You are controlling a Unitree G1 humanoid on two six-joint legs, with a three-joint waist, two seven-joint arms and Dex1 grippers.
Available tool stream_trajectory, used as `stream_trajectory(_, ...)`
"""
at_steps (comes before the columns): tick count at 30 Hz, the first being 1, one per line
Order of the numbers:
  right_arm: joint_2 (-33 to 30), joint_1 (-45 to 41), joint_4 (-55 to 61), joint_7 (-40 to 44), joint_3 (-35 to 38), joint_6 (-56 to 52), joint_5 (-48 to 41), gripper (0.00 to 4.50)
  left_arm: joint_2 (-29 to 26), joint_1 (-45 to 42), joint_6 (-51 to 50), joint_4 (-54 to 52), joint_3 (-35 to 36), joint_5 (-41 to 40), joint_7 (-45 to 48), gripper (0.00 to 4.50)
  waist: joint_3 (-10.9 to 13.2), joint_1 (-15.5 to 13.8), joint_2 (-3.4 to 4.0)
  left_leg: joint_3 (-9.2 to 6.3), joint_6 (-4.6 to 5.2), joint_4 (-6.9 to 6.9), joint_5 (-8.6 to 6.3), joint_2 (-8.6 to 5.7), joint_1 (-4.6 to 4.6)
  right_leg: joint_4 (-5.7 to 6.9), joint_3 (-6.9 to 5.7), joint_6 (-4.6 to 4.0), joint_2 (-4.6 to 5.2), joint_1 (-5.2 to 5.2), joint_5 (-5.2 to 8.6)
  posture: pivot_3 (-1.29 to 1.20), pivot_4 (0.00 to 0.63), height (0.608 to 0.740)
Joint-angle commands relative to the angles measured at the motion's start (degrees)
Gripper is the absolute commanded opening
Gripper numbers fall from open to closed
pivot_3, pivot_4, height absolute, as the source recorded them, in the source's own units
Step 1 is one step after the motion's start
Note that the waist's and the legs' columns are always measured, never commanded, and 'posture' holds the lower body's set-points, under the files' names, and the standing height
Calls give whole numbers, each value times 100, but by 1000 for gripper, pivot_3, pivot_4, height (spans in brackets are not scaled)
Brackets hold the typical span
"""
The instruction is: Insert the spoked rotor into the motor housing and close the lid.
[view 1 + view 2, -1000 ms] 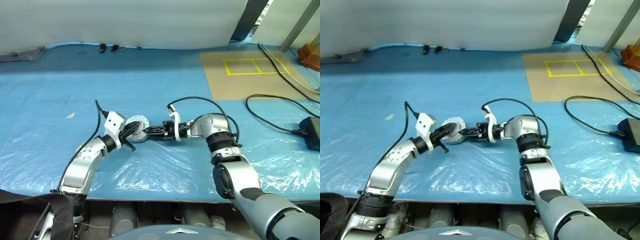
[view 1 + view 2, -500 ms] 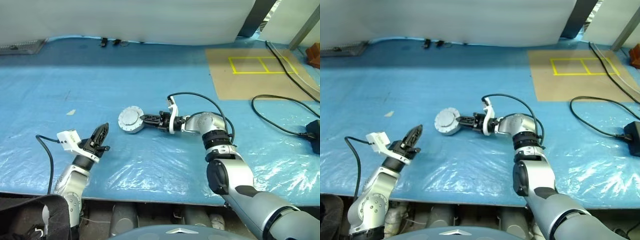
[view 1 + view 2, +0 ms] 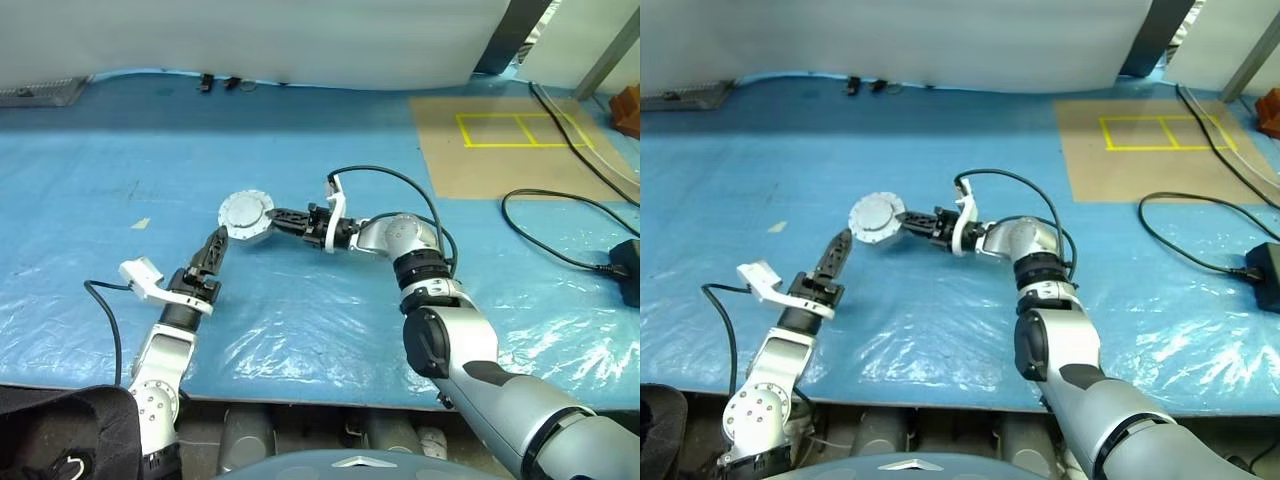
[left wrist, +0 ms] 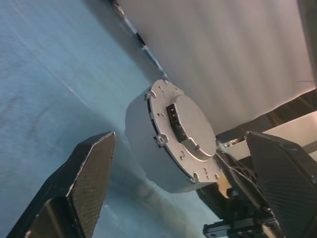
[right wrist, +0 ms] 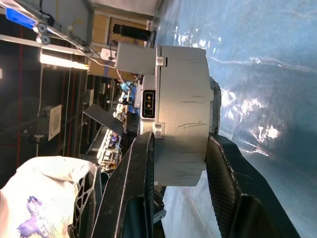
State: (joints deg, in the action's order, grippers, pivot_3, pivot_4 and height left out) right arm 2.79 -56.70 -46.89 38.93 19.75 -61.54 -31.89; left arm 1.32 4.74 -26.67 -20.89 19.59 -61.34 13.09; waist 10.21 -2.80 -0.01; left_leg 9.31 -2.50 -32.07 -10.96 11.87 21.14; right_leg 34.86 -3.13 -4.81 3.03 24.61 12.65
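The motor housing is a squat round silver puck, held off the blue table with its flat lidded face turned up and toward me. My right gripper points left and is shut on its rim; in the right wrist view both black fingers clamp the housing edge-on. To its near left, my left gripper is open and apart from the puck. The left wrist view has the housing floating between its two spread fingers without touching them. The spoked rotor is hidden.
A brown sheet with yellow taped squares lies at the back right. Black cables and a black box occupy the right side. Wrinkled clear film covers the blue table. A white wall sheet closes off the far edge.
My left gripper moved off the housing's face, opened wide and drew back toward the near left. The right gripper kept its grip and carried the housing up and leftward.
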Motion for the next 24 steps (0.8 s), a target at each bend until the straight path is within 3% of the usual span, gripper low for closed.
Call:
stream_trajectory(1, 121, -219, 301, 187, 107, -59, -441, 1149, -51, -141, -85, -21, -10, -310, -108, 4472, 0, 12, 0, 0, 0, -3, 0, 0, 0, 2, 0, 0, 0, 0, 0, 0, 150, 740)
stream_trajectory(13, 275, 6, 952, 407, -52, -565, -829, 1149, 39, -408, 40, 319, -96, -345, -300, 4472, -1, -18, -2, -1, 6, -11, 4, 0, 2, 6, 0, 1, -2, -2, -2, 0, 150, 740)
stream_trajectory(19, 312, 192, 1219, 433, -226, -778, -883, 1149, 139, -662, 144, 349, 79, -739, -351, 4472, -1, -18, -3, -2, 5, -18, 4, -1, 1, 15, 0, 3, -2, -2, -3, 0, 150, 740)
stream_trajectory(22, 330, 238, 1288, 425, -281, -807, -880, 1149, 25, -745, 43, 410, 55, -783, -304, 3951, -1, -19, -3, -2, 4, -20, 3, -1, 1, 17, 0, 3, -3, -2, -3, 0, 150, 740)
stream_trajectory(24, 331, 250, 1317, 424, -308, -801, -882, 1149, -43, -762, 6, 430, 57, -811, -286, 3285, -1, -20, -3, -2, 4, -24, 3, -1, 1, 19, 0, 4, -3, -3, -4, 0, 150, 740)
